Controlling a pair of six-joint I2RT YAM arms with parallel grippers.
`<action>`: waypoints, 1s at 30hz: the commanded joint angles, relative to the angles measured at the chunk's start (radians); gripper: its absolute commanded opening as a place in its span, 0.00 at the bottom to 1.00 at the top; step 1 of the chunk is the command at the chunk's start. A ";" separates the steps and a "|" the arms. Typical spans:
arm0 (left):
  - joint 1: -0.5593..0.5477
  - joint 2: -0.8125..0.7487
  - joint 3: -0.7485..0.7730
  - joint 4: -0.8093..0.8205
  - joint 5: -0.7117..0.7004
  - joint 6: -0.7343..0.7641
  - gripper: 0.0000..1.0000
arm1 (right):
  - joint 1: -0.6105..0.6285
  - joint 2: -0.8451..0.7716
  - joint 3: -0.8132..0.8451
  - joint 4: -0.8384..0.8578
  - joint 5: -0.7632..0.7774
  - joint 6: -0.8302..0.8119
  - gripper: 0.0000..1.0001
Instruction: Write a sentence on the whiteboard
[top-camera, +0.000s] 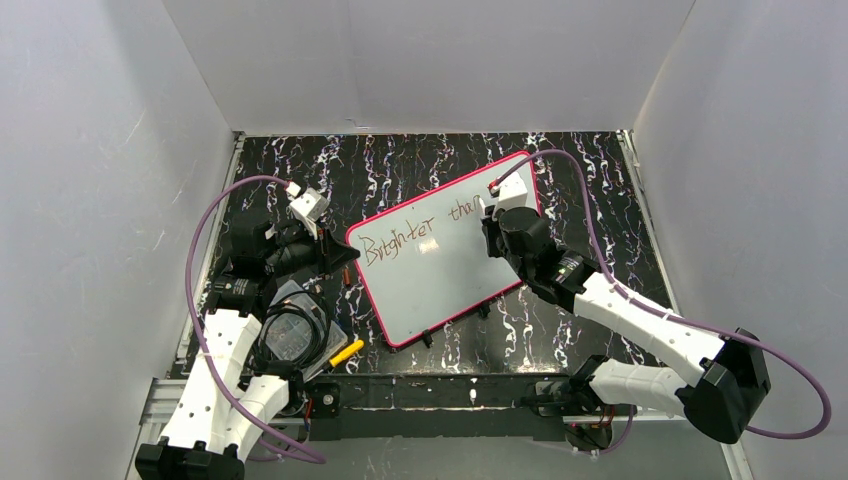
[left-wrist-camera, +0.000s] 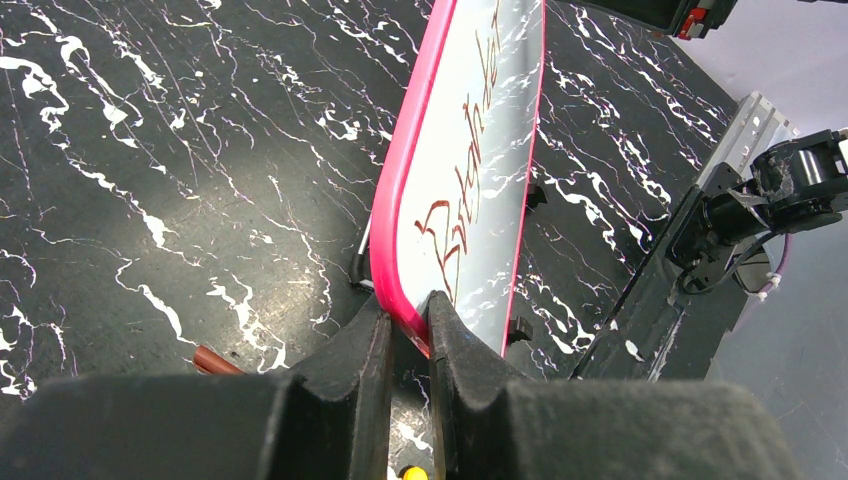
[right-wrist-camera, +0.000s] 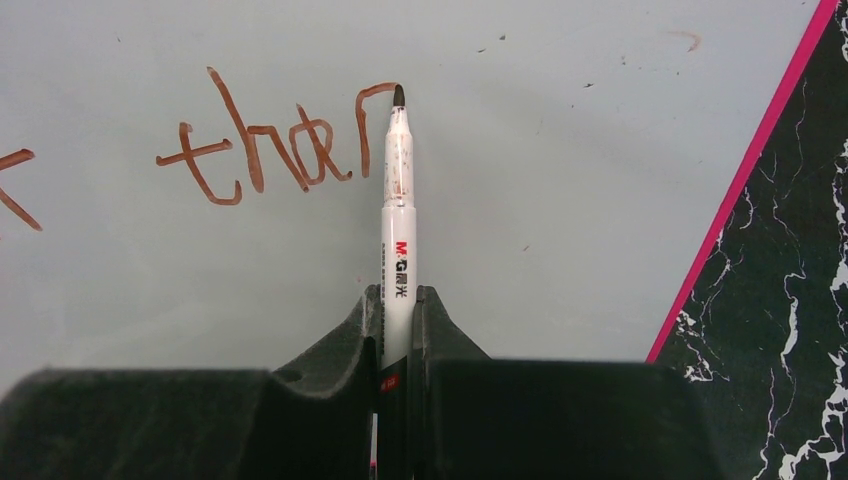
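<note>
On the black marbled table (top-camera: 590, 200), the whiteboard (top-camera: 440, 290) lies with its long axis slanted, running from the near left up toward the far right, its pink frame showing all round. Along that axis runs the sentence (top-camera: 415, 235), so far only "Brighter" and a "than" whose last letter is half drawn; the lettering is reddish-brown and climbs to the far right with the board. At the board's left short edge the left gripper (left-wrist-camera: 408, 310) has its fingers pressed together on the frame (left-wrist-camera: 405, 170), one on each side of it, close to the capital B of the sentence (left-wrist-camera: 465, 210). Over the board's far right part the right gripper (right-wrist-camera: 397, 295) pinches a white marker (right-wrist-camera: 398, 200) by its barrel. The marker's long axis lines up with the fingers and it points straight away from them, its dark tip touching the board (right-wrist-camera: 560, 220) at the end of the curved top stroke of the "n" in "than" (right-wrist-camera: 270, 140). From above, the right gripper (top-camera: 490, 222) sits over the end of that word.
</note>
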 joint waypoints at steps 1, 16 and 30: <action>-0.004 -0.011 -0.011 -0.023 -0.019 0.080 0.00 | -0.008 0.005 0.014 -0.008 -0.009 0.014 0.01; -0.004 -0.011 -0.011 -0.023 -0.016 0.080 0.00 | -0.008 -0.024 -0.040 -0.033 -0.028 0.057 0.01; -0.004 -0.007 -0.012 -0.023 -0.020 0.080 0.00 | -0.008 0.017 0.052 0.029 0.002 -0.013 0.01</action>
